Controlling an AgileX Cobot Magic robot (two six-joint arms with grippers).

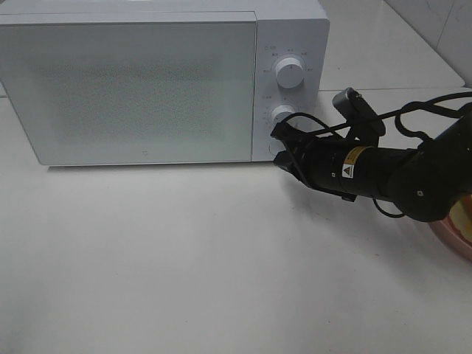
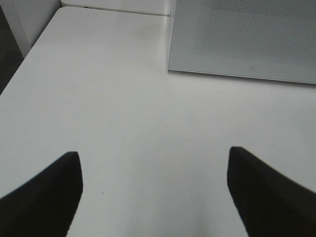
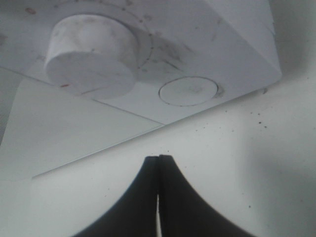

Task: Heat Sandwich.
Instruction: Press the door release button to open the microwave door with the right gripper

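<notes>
The white microwave stands at the back of the table with its door closed. My right gripper is shut and empty, its tips just in front of the microwave's lower right corner. In the right wrist view the shut gripper points at the round button below the lower knob. A pale sliver of the sandwich shows on the pink plate at the right edge, mostly cut off and behind my right arm. My left gripper is open and empty over bare table.
The microwave has two knobs, upper and lower. Its front left corner shows in the left wrist view. The white table ends at a left edge.
</notes>
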